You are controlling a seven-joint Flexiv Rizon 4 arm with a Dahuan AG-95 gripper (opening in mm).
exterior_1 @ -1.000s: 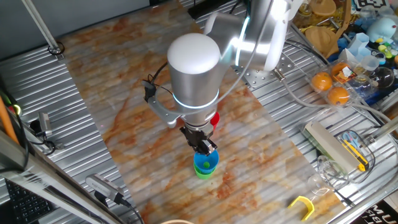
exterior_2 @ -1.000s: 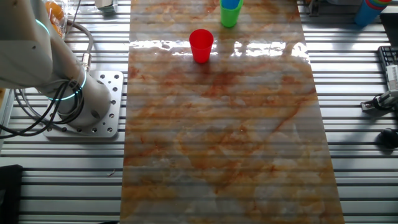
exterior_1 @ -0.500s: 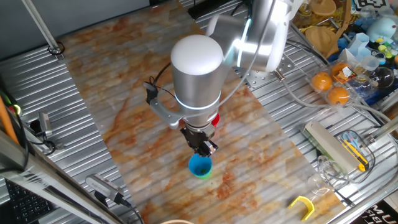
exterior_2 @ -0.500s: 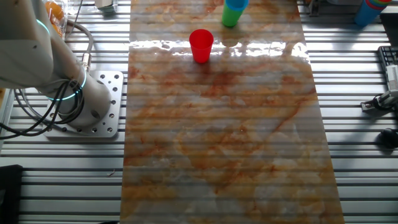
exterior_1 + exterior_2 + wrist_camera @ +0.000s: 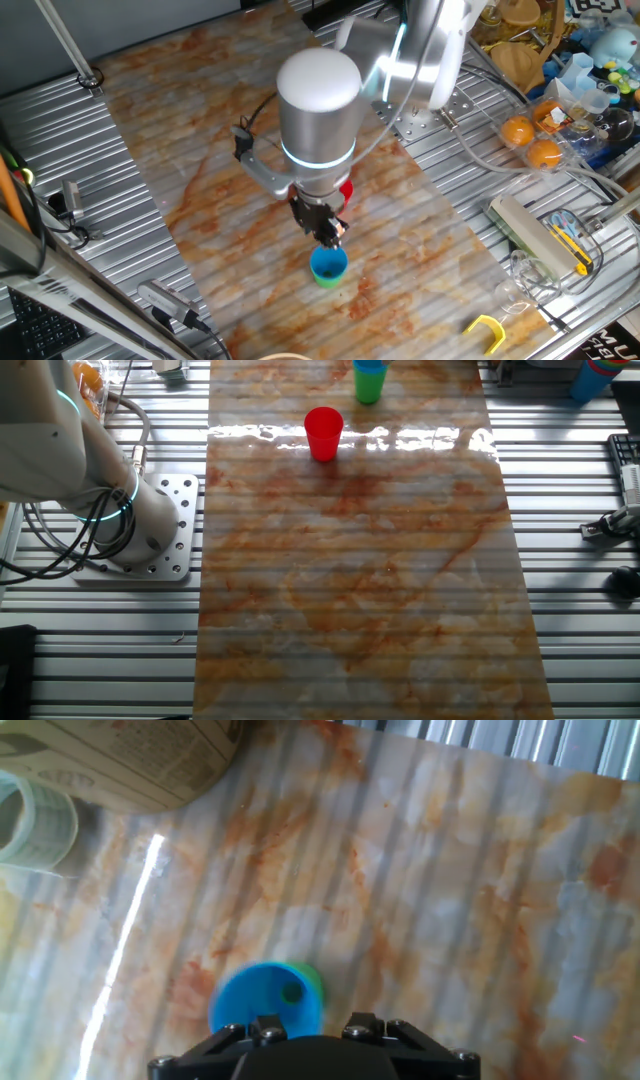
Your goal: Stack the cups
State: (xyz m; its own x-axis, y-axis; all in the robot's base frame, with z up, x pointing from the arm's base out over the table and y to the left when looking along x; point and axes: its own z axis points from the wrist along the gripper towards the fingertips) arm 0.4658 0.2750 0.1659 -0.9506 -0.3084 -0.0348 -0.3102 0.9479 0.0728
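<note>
1. Arm (image 5: 325,105): the silver arm reaches out from its base plate (image 5: 165,525), which sits beside one long edge of the worktop (image 5: 200,130), and bends down over the marbled surface. Its last large joint, ringed with a cyan light, stands nearly vertical, so the wrist points straight down.
2. Hand (image 5: 322,222): the black hand hangs below the wrist, just above the stacked cups and clear of them. In one fixed view its fingertips end above the blue rim. It holds nothing; its fingers are parted, since the hand view shows the two black fingers with a gap between them at the bottom edge.
3. Blue cup (image 5: 328,264): it sits upright and nested inside the green cup (image 5: 326,280), whose wall shows only as a band beneath it. The pair stands on the worktop towards one short end. In the hand view the blue cup (image 5: 262,1000) opens towards the lens, with a sliver of the green cup (image 5: 312,980) beside it.
4. Red cup (image 5: 323,433): it stands upright and alone, apart from the stacked pair and nearer the long edge by the base plate. In one fixed view it is largely hidden behind the wrist.
</note>
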